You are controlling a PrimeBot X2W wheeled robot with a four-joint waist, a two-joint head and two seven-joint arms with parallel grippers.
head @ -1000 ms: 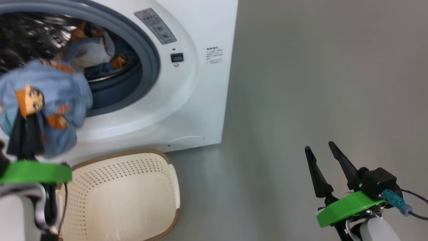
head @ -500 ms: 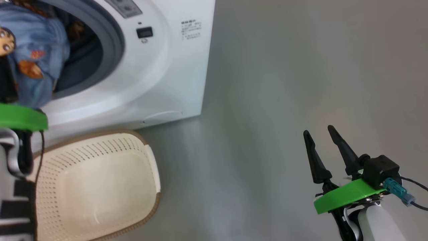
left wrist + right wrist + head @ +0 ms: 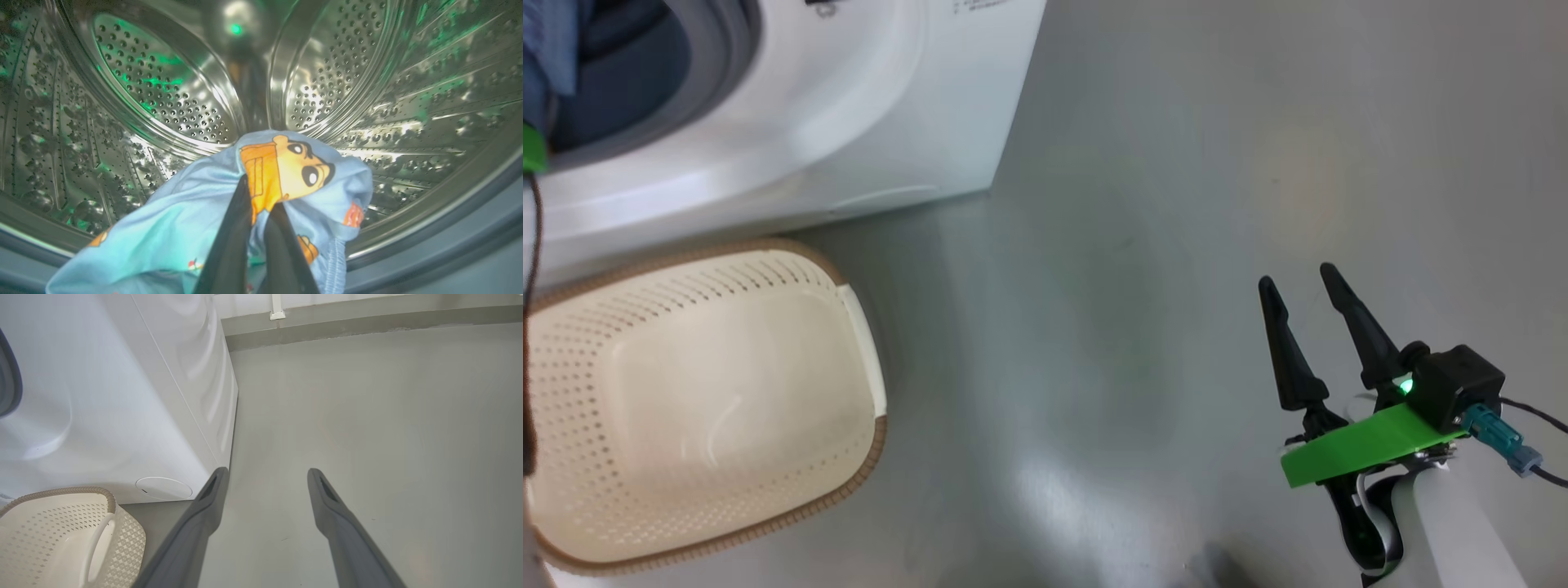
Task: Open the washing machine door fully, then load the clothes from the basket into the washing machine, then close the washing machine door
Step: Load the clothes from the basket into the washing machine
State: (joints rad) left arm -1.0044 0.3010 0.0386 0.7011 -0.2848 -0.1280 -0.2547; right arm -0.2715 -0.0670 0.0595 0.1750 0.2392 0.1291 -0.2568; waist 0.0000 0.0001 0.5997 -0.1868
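Clothes (image 3: 286, 183): blue printed bundle clamped between fingers of left gripper (image 3: 259, 196), bunched over fingertips, rest draping down and to fingers' left. Bundle already inside drum (image 3: 163, 81). Drum back wall straight ahead along fingers, drum floor below bundle. Likely next: part fingers, let bundle fall.

Washing machine (image 3: 849, 122) front well left of right gripper (image 3: 1297, 275). Right gripper's fingers apart, holding nothing, over bare floor (image 3: 1135, 245). Basket (image 3: 866, 408) on floor just before machine, nearer left arm.
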